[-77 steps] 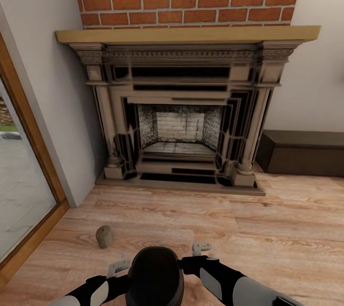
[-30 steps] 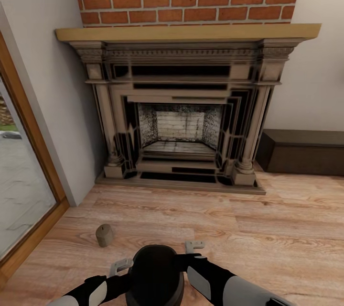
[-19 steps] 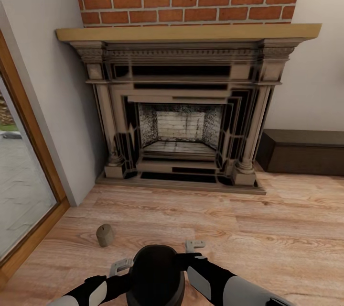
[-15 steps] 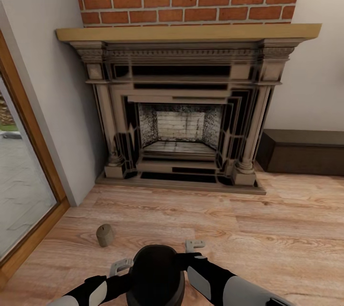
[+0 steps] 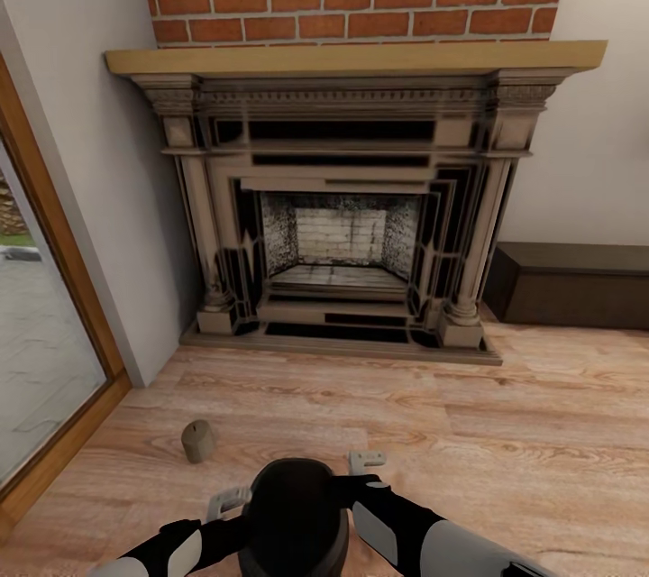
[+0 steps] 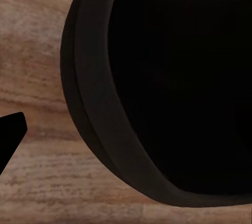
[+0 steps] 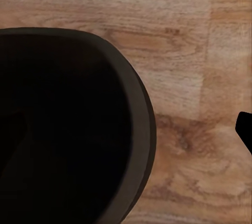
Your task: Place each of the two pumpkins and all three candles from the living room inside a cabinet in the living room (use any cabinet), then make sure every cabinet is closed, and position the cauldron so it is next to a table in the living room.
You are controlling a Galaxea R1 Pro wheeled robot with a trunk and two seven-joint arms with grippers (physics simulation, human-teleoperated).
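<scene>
The black cauldron (image 5: pixel 293 514) sits low between my arms on the wooden floor; its wide dark mouth shows in the left wrist view (image 6: pixel 178 77) and the right wrist view (image 7: pixel 63 129). My left gripper (image 5: pixel 227 500) is at its left rim and my right gripper (image 5: pixel 367 462) at its right rim. Both are open. In each wrist view one dark fingertip (image 6: pixel 9 135) (image 7: pixel 245 129) stands well outside the rim. A beige candle (image 5: pixel 198 440) lies on the floor left of the cauldron. The dark-brown cabinet (image 5: pixel 577 284) stands by the right wall. Pumpkins and table are out of view.
A brick fireplace (image 5: pixel 342 243) with a wooden mantel (image 5: pixel 351 59) fills the wall ahead. A glass door with a wooden frame (image 5: pixel 54 288) runs along the left. Open wooden floor (image 5: pixel 505 433) lies between me and the cabinet.
My right gripper has drawn in slightly toward the cauldron's rim since the oldest frame. The view has shifted a little; the candle and cauldron stay put.
</scene>
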